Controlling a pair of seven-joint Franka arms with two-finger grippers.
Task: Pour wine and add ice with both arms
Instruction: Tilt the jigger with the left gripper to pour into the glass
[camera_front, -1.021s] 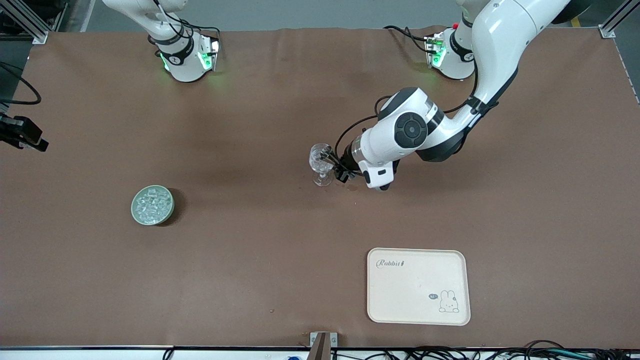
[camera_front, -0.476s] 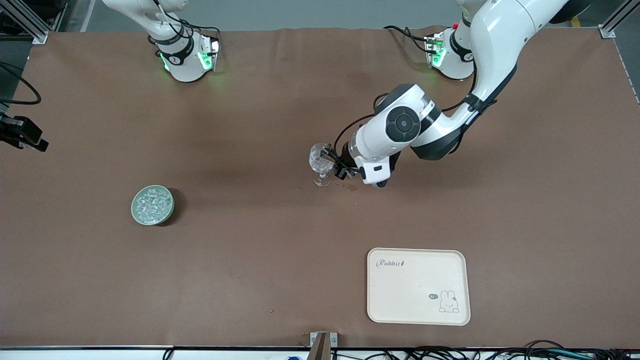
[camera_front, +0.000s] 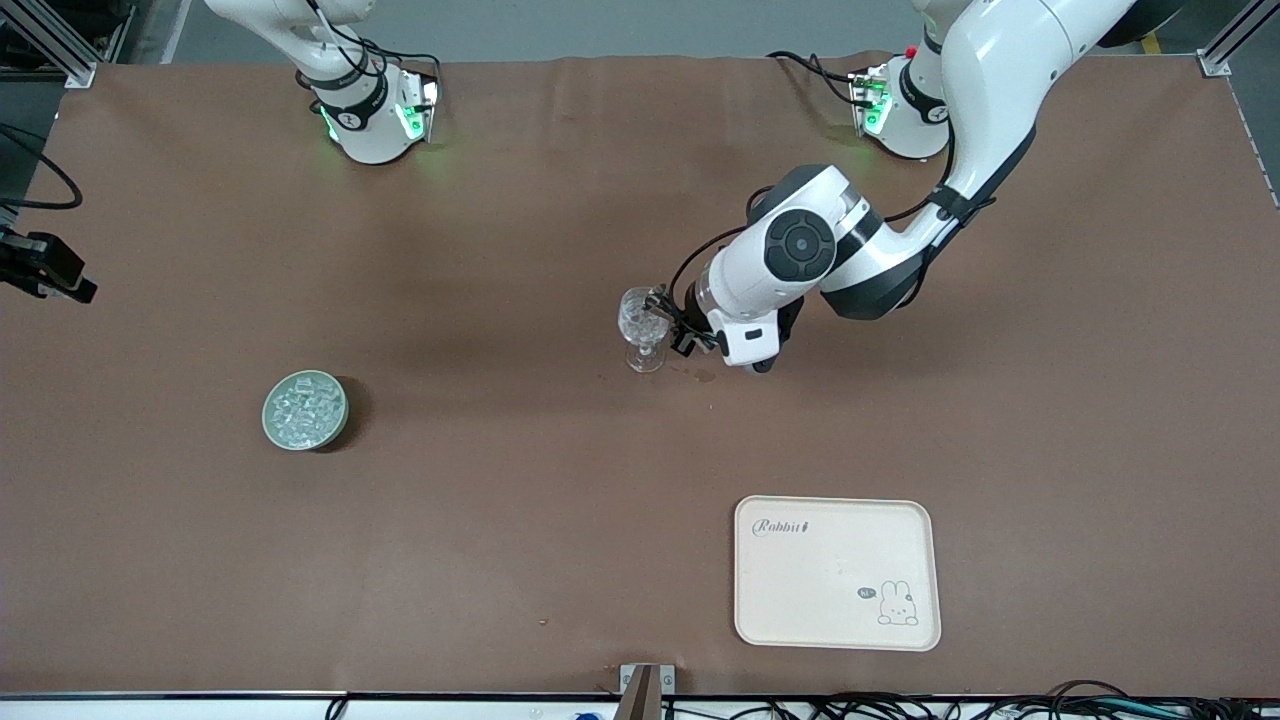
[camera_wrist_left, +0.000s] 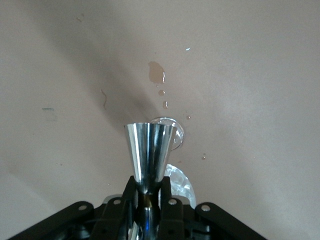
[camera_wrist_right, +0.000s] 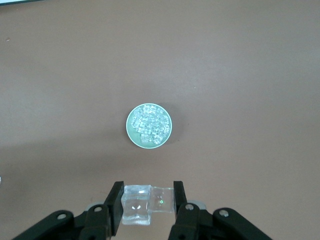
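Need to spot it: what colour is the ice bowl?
Pale green bowl, clearest in the right wrist view.

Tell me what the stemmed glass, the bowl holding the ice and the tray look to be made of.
Stemmed glass: clear glass or clear plastic; the table shows through it. Bowl: pale green, smooth and matte, maybe ceramic or melamine; I cannot tell which. Tray: cream, matte, with a printed rabbit, likely plastic. Ice: clear glassy cubes; real or acrylic is unclear.

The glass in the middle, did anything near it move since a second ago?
The left arm drew back a little toward its base, its pincer still shut on the silver jigger, which barely shifted. The bowl of ice, the tray and the spill stayed put.
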